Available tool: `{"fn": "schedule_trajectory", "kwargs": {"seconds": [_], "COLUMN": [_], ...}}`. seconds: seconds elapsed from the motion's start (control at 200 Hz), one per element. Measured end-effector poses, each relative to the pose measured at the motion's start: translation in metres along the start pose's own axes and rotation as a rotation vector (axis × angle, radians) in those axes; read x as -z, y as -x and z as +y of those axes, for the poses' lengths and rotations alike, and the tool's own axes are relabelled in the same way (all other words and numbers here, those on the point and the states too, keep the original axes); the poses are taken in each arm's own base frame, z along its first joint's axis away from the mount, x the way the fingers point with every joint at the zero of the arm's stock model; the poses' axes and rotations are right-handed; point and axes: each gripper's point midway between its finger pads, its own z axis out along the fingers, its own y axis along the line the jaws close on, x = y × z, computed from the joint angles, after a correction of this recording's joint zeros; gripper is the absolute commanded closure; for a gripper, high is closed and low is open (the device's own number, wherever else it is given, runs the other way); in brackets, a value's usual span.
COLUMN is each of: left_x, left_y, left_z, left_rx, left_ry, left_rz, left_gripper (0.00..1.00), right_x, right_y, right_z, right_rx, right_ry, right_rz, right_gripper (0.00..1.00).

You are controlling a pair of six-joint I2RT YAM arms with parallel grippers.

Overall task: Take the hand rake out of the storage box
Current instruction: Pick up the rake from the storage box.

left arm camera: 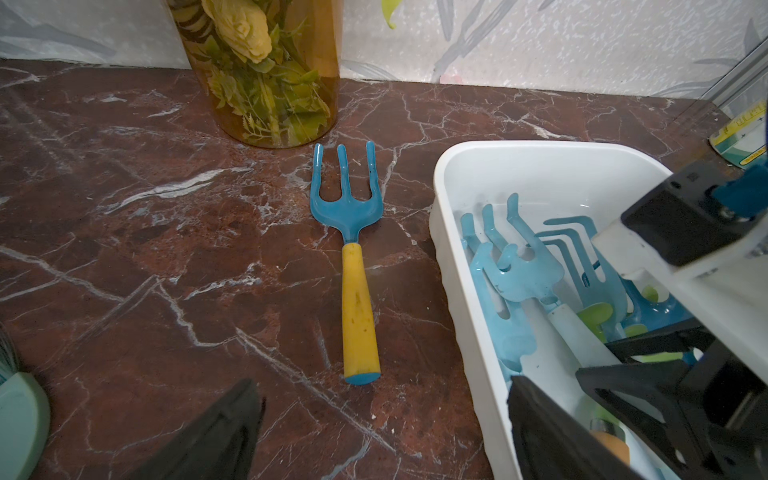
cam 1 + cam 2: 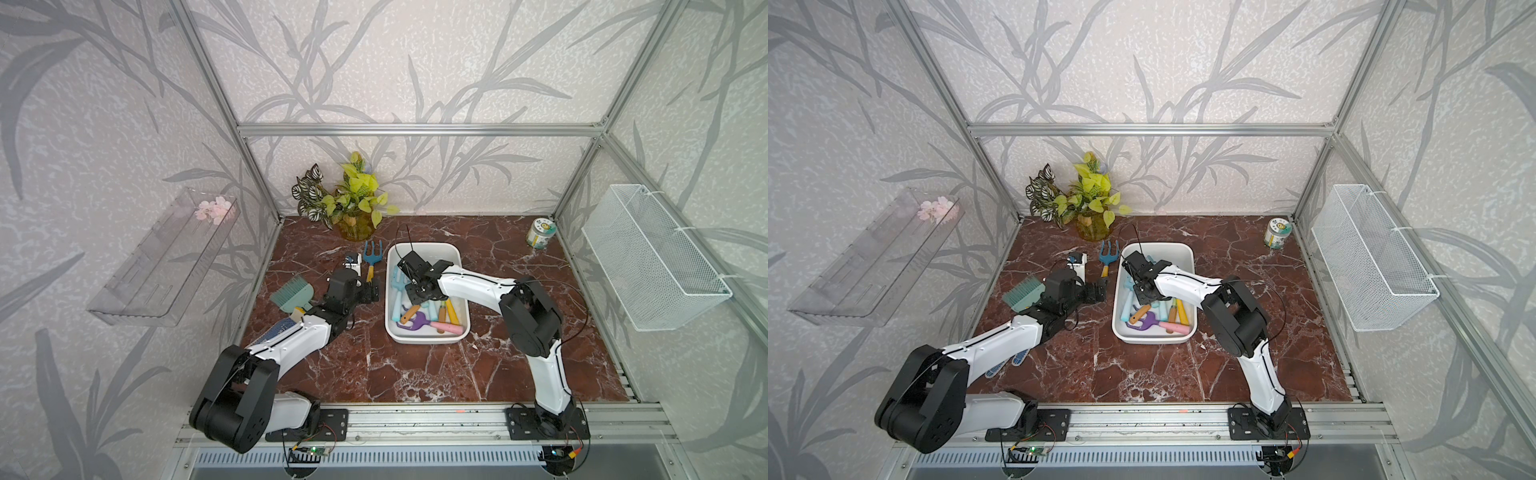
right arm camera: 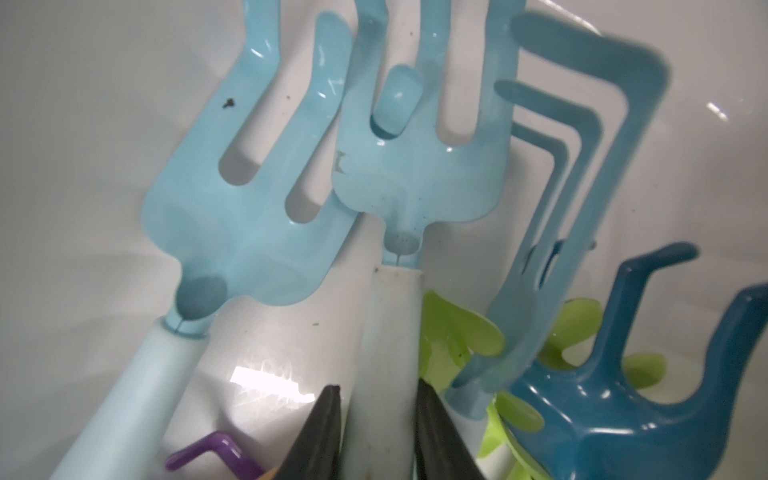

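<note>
right gripper (image 3: 376,390): jaws stood close astride the white handle of the hand rake (image 3: 415,174), could not tell whether clamped | hand rake lay in the storage box (image 2: 424,248), long axis along the box, tines pointing away from that gripper | left gripper (image 1: 384,384) hung wide open, empty, beside the box

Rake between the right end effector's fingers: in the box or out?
In. The pale blue rake lies inside the white box, among other tools; the right end effector grips its white handle.
</note>
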Motion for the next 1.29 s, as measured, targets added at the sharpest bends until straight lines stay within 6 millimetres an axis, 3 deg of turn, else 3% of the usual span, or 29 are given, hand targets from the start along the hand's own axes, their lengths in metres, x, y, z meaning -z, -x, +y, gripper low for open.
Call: {"fn": "schedule_trajectory", "kwargs": {"seconds": [0.15,0.3,0.565,0.895,1.13,1.295], "left_x": [0.000,0.000,-0.001,-0.001,-0.002,-0.002], "left_y": [0.000,0.000,-0.001,-0.002,-0.002,-0.003], "left_z": [0.000,0.000,0.000,0.000,0.000,0.000], "left_rx": [0.000,0.000,-0.001,-0.002,-0.003,-0.003], "left_ry": [0.000,0.000,0.000,0.001,0.001,0.001], "left_rz": [0.000,0.000,0.003,0.005,0.008,0.009], "left_gripper": [0.06,0.06,0.07,0.07,0.07,0.07], "right_x": [0.005,0.027,0.064,0.080,0.078,0.096], "right_y": [-0.005,-0.013,-0.002,0.006,0.011,0.016], "right_z": [-0.001,-0.005,-0.003,-0.001,-0.008,-0.006], "right_rx": [-0.003,-0.014,-0.049,-0.137,-0.212,-0.203], "right_ry": [0.017,0.056,0.158,0.348,0.465,0.501], "right_rz": [-0.018,-0.058,-0.208,-0.310,-0.333,-0.373], "right_gripper": [0.79,0.81,0.83,0.83,0.83,0.83]}}
